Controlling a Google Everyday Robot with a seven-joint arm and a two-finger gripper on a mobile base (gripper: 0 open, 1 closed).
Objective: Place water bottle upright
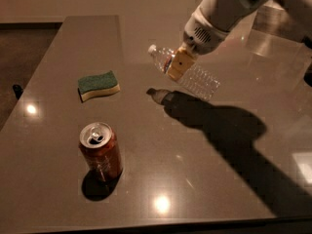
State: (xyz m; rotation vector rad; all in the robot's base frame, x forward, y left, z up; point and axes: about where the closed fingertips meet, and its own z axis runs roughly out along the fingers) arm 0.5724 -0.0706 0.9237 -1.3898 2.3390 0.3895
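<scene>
The water bottle [195, 77] is a clear ribbed plastic bottle with a white cap and a red-and-white band near the neck. It hangs in the air above the table, tilted, cap end up and to the left. My gripper [176, 65] is shut on the water bottle near its neck, its yellowish finger pad across the bottle. The arm reaches in from the upper right. The bottle's shadow lies on the table just below it.
A red soda can [100, 152] stands upright at the front left, open top. A green and yellow sponge [98, 85] lies at the left centre. The grey table [195, 179] has its front edge close to the can and a left edge dropping to dark floor.
</scene>
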